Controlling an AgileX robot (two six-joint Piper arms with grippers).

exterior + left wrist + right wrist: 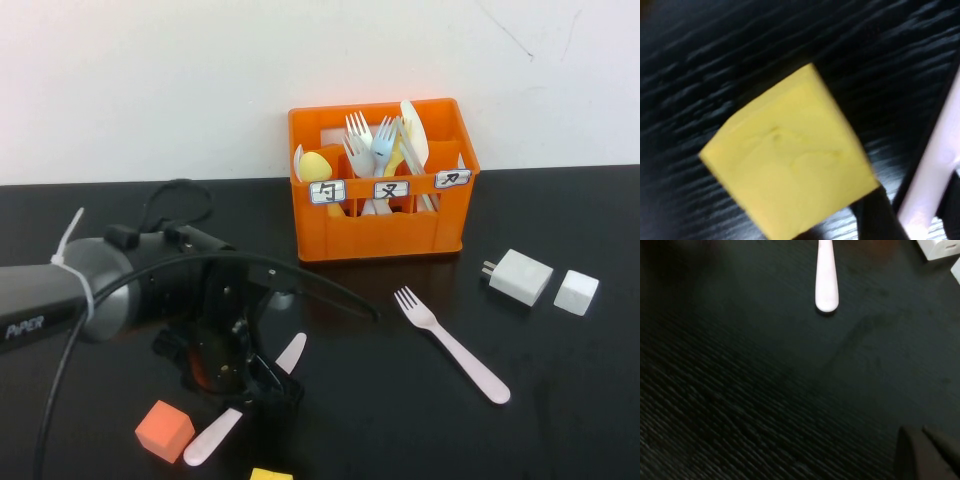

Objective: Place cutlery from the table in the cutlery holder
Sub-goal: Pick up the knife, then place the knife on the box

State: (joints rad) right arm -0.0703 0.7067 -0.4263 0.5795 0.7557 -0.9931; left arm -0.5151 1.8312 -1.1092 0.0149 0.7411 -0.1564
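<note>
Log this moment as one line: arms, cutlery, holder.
left gripper: low over knife, grip unclear | right gripper: jaws shut, off the fork | fork: on table | cutlery holder: already has utensils

grey left arm [60, 290] marked "piper", black cables, white tie.

Even light, blurred wrist views
</note>
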